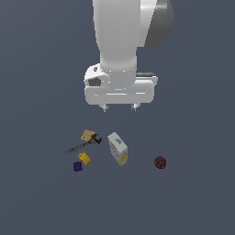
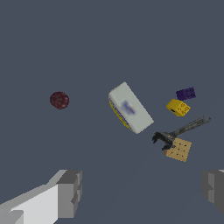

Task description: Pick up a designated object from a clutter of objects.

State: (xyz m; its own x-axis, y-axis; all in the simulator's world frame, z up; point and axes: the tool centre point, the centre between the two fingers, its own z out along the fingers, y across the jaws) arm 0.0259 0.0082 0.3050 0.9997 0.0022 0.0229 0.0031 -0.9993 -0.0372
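While the fingers [image 1: 119,109] hang apart above, the purple block [image 1: 77,166] sits tiny, its knobs barely discernible.

Pincer [image 1: 120,109] downward; jaws wide apart

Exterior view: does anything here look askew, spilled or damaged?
Nothing stands out. The white-and-yellow carton lies at an angle on the grey floor, apart from the small dark purple knobbly block. No spill or damage shows.

Dark purple block [image 1: 77,166], yellow block [image 1: 84,158], white-and-yellow carton [image 1: 118,148] — dark red ball [image 1: 159,162], tan block, black wrench [image 1: 85,140].
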